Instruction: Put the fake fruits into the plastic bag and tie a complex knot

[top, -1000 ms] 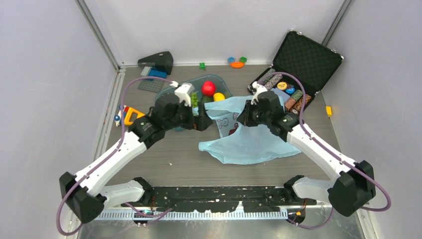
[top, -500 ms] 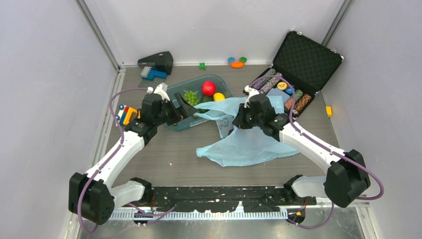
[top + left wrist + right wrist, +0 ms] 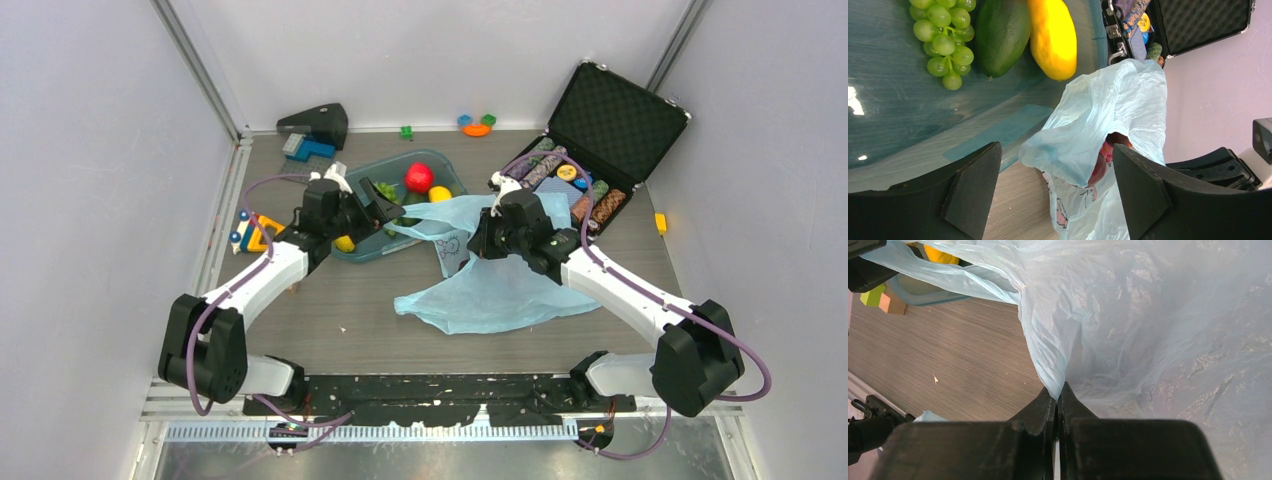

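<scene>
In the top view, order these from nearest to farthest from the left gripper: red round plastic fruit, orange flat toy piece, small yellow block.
1. red round plastic fruit, beside the left gripper.
2. orange flat toy piece, farther back.
3. small yellow block, far right.

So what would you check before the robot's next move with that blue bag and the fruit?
1. Right claw shut on the bag edge: ok.
2. Left claw open and empty: ok.
3. Bag mouth facing the left claw: ok.
4. All fruit bagged: not ok; green grapes and yellow fruit lie in the tub.
5. Bag tied: not ok.
</scene>
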{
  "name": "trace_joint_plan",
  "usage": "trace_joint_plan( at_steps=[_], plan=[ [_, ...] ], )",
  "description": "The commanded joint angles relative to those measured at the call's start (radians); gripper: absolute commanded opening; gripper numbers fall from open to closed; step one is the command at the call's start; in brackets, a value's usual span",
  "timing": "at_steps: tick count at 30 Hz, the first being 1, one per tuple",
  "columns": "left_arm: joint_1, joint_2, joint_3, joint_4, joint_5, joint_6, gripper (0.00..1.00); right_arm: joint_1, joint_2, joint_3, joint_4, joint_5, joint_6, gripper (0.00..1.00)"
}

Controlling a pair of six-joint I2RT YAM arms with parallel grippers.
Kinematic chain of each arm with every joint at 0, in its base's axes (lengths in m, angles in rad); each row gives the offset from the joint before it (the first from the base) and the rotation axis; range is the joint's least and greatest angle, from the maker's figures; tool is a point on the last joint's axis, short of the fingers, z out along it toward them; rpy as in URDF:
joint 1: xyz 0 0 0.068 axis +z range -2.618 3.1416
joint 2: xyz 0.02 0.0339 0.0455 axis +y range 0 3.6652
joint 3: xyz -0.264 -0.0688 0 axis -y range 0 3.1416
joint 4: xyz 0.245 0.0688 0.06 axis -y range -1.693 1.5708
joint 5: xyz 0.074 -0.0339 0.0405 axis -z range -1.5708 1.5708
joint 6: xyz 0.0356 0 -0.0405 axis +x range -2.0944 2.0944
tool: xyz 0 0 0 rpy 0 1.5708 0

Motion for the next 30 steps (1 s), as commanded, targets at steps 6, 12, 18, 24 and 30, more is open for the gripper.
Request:
trace_joint_plan(
  at_steps=[6, 12, 18, 24, 30],
  plan=[
    [-0.018, 0.013, 0.064, -0.016, 0.001, 0.215, 0.78, 0.004, -0.012, 0.007, 0.031, 0.029, -0.016, 0.05],
    [-0.073, 0.009, 0.141, -0.193, -0.197, 0.387, 0.71, 0.004, -0.006, 0.01, 0.029, 0.026, -0.012, 0.05],
    [-0.134, 0.028, 0.193, -0.259, -0.323, 0.465, 0.57, 0.004, -0.008, 0.011, 0.026, 0.026, -0.013, 0.05],
    [-0.215, 0.053, 0.243, -0.312, -0.47, 0.544, 0.48, 0.004, -0.014, 0.008, 0.023, 0.03, -0.013, 0.05],
    [-0.255, 0.096, 0.295, -0.342, -0.559, 0.612, 0.36, 0.004, -0.019, 0.008, 0.019, 0.034, -0.015, 0.05]
  ],
)
